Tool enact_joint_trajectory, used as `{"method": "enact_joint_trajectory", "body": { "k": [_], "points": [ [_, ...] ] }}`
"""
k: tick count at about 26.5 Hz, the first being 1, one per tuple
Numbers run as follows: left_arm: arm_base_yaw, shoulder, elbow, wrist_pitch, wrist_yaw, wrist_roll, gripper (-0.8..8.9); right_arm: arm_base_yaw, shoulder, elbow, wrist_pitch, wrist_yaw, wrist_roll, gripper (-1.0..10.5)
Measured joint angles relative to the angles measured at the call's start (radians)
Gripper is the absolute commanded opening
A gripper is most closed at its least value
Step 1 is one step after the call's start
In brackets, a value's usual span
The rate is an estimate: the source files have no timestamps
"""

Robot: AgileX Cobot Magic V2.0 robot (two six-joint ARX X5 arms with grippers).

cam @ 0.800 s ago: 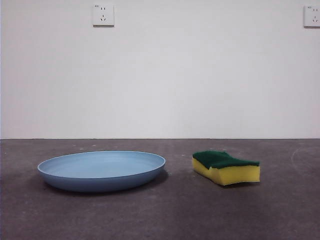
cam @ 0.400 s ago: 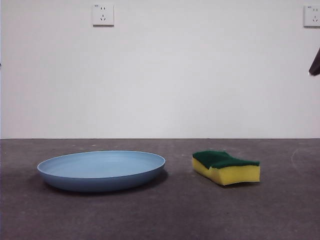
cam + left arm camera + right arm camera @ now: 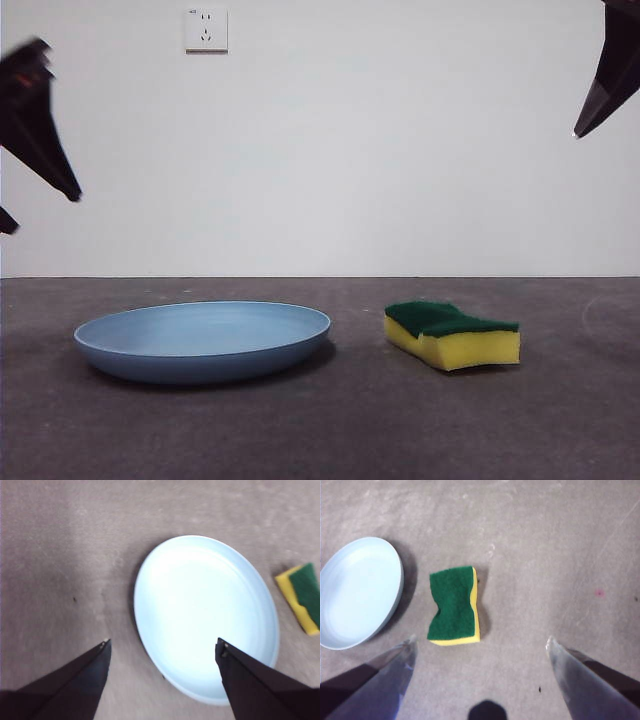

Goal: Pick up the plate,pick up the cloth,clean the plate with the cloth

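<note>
Plate (image 3: 203,340): round, shallow, light blue, low rim, lying flat on dark grey table (image 3: 330,430), left of centre in front view; nothing on it, nothing touching it. Sponge (image 3: 452,335): small, yellow foam under dark green scouring layer, green side up, wavy-cut sides; flat on table just right of plate, apart from it by a narrow gap, untouched. Left gripper (image 3: 162,647): black jaws spread wide, holding nothing, hanging above near-left rim of plate, one jaw over bare table, the other over plate's edge in left wrist view; clear of plate. Shows in front view as dark pointed tips high at left edge, well above table. Right gripper (image 3: 480,640): jaws spread wide, empty, hanging above table with sponge between and beyond jaw tips in right wrist view, plate off to sponge's left; clear of sponge. Shows in front view as dark pointed tip at upper right corner, well above sponge. White wall (image 3: 330,150) behind table, with one white socket (image 3: 206,29) high on it, above plate.
</note>
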Motion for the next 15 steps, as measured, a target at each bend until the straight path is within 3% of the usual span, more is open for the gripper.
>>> {"method": "enact_joint_trajectory", "body": {
  "k": [8,15],
  "points": [
    [-0.062,0.400,0.204,-0.006,-0.034,0.000,3.50,0.000,0.000,0.000,-0.011,0.000,0.000,4.4],
    [-0.112,0.523,0.212,0.021,-0.090,0.002,3.45,0.000,0.000,0.000,-0.011,0.000,0.000,4.4]
  ]
}}
